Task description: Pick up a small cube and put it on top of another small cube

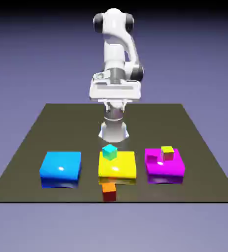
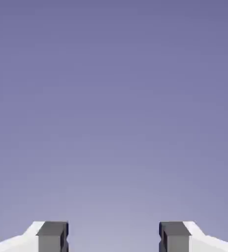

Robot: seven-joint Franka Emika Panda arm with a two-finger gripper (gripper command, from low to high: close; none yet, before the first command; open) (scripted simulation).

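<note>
Keep the hand (image 2: 114, 237) wide and empty; lower it toward the cyan cube, seemingly below and ahead.

The blue block (image 1: 61, 165), yellow block (image 1: 117, 164) and magenta block (image 1: 164, 161) look smooth and glossy, like plastic

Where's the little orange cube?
In the exterior view, the orange cube is near the table's front edge, just below the yellow block.
</note>
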